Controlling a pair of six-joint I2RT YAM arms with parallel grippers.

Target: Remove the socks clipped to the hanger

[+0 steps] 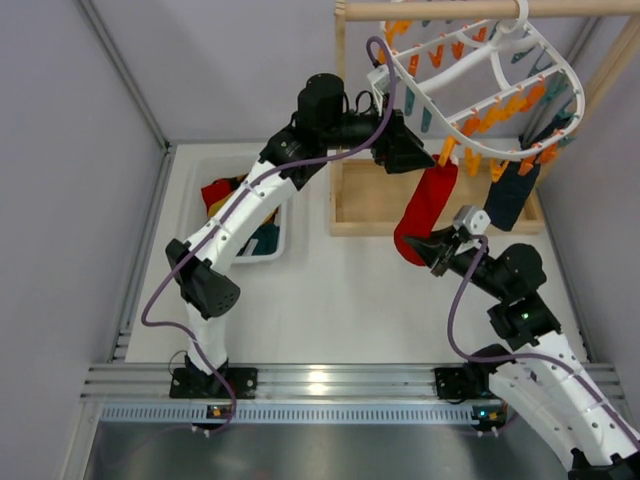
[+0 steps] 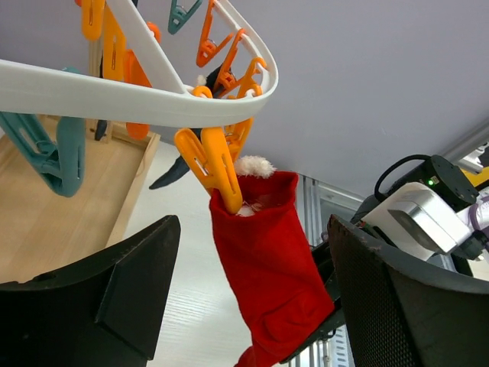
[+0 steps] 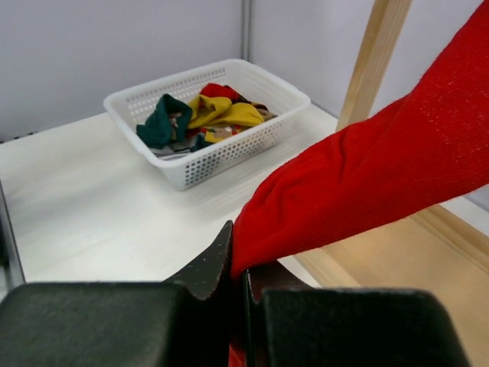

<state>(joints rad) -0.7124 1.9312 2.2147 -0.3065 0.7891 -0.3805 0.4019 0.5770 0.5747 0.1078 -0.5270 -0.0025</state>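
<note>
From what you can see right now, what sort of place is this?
Likely a robot test cell, not a home: bare grey walls, a white table, and a sock hanger hung over it.

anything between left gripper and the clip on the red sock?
Nothing visible. The left gripper is open, with the orange clip and the red sock top straight ahead, only air between. The right gripper is shut on the sock's lower end, below that path.
</note>
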